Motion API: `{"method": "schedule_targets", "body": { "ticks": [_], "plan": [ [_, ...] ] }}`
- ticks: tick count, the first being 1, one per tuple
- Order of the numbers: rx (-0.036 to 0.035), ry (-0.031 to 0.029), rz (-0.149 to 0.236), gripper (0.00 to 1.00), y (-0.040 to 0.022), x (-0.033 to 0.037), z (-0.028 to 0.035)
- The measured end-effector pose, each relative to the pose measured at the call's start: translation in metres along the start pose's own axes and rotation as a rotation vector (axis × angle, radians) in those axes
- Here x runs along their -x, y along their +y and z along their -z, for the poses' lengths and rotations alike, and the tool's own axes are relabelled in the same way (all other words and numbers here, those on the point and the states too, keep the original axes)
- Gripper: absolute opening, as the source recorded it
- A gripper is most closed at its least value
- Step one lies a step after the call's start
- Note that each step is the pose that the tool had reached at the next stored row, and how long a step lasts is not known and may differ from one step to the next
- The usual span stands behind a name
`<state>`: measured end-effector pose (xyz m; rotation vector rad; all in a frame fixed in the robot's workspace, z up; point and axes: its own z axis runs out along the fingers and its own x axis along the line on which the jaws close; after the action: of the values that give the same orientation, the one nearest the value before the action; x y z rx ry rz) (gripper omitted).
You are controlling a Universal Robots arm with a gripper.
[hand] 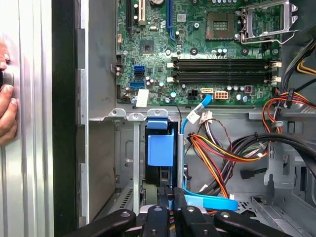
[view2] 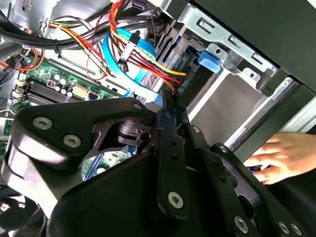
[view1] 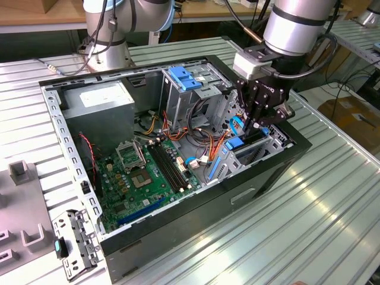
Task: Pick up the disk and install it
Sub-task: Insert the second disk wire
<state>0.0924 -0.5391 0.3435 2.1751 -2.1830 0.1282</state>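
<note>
Lowering the disk (hand: 161, 150) into its bay (view1: 268, 148), my fingers (hand: 165, 205) clenched on it; I should keep it square to the rails

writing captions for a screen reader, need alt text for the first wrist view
The pincer is lowered into an open computer case, at the blue-railed disk standing in its metal bay beside a green motherboard and bundled cables. A person's hand rests outside the case.

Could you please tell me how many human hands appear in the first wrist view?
1: a hand lies over the ribbed table, just outside the computer case's black wall. Another may be hidden beyond the frame.
</note>
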Motion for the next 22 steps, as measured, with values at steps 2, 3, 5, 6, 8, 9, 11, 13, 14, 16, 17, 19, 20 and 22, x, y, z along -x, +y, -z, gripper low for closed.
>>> {"method": "schedule_targets", "body": {
  "ticks": [2,3,5,6,8,9,11,13,14,16,17,19,20,22],
  "plan": [
    [0.0001,0.0006,0.0,0.16,0.0001,-0.0001,-0.0042],
    [0.0002,-0.0002,0.0,0.16,0.0001,-0.0003,-0.0053],
    [0.0,-0.0038,0.0,0.16,0.0002,-0.0006,-0.0066],
    [0.0001,-0.0048,0.0,0.16,0.0001,-0.0007,-0.0067],
    [0.0,-0.0054,0.0,0.16,0.0001,-0.0007,-0.007],
    [-0.0001,-0.0061,0.0,0.17,0.0001,-0.0006,-0.0072],
    [-0.0001,-0.0068,0.0,0.24,0.0,-0.0006,-0.0063],
    [0.0,-0.0056,0.0,0.24,0.0,-0.0009,-0.0018],
    [0.0,-0.006,0.0,0.24,-0.0001,-0.001,0.0002],
    [0.0,-0.0054,0.0,0.24,-0.0003,-0.0015,0.007],
    [0.0,-0.0052,0.0,0.24,-0.0004,-0.0016,0.008],
    [0.0,-0.0053,0.0,0.24,-0.0004,-0.0016,0.008],
    [0.0,-0.0054,0.0,0.22,-0.0005,-0.0016,0.008],
    [0.0,-0.0053,0.0,0.16,-0.0005,-0.0016,0.0081]
  ]
}}
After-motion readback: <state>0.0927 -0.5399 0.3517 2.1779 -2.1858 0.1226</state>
